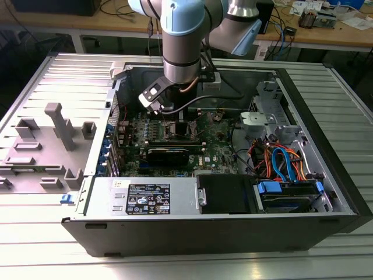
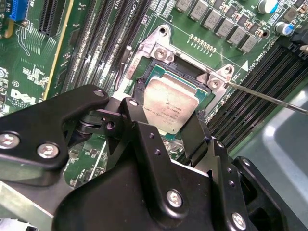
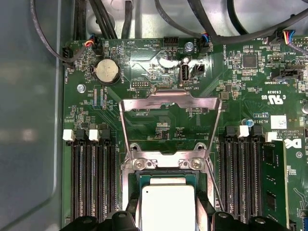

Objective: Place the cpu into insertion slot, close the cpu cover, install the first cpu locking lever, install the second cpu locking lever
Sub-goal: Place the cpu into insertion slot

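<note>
Big silver ribbed metal table [image 1: 344,256] carries an open black desktop PC case [image 1: 175,233], side panel off, seen from above in the exterior view. A pale-blue & silver robot arm [image 1: 183,35] reaches down into the case over the green motherboard [image 3: 159,72], approx mid-board.

Black two-finger gripper [image 2: 168,108] sits low at the insertion slot [image 2: 185,71]. One black finger [image 2: 137,94] stands at each of two opposite edges of the small flat square cpu [image 2: 169,98] w/ silvery-grey metal top. It looks clenched on the cpu. That is a judgement from the tight fit, as no gap shows on either side.

The cpu lies flat inside the insertion slot's outline, its green edge showing against the black socket wall. It looks seated or very nearly seated. Whether it is fully down can't be told.

The cpu cover [image 3: 171,95], a thin silvery metal square frame w/ a large square cut-out, is swung open on its hinge. It lies back over the board beyond the slot, so the board shows through the cut-out.

One thin silvery wire locking lever [image 2: 269,98] angles away from the slot, unlatched.

Progress: step 1 at or near its end. Cover not closed. No lever seen latched.
</note>
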Available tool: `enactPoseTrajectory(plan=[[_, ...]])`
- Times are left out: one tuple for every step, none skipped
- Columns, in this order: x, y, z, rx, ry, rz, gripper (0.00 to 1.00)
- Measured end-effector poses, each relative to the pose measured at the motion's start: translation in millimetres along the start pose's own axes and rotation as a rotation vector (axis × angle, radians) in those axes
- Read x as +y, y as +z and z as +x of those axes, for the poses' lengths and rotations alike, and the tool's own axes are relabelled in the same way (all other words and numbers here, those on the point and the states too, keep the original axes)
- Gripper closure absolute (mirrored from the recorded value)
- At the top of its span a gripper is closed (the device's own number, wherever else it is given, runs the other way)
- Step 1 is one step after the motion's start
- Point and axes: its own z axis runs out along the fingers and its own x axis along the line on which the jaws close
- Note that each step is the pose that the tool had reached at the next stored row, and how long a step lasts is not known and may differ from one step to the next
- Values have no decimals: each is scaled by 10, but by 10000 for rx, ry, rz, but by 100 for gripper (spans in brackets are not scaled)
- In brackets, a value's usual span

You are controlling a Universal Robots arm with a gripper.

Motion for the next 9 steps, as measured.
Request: enactPoseTrajectory(plan=[[0, 5, 0, -2, 0, 1, 45], [-1, 10, 0, -5, -1, 3, 45], [-1, 13, 0, -6, 0, 3, 45], [-1, 15, 0, -7, 0, 4, 45], [-1, 17, 0, -6, 0, 3, 45], [-1, 19, 0, -5, -1, 3, 45], [-1, 19, 0, -4, 0, 3, 45], [-1, 20, 0, -3, 0, 2, 45], [-1, 20, 0, -3, 0, 2, 45]])
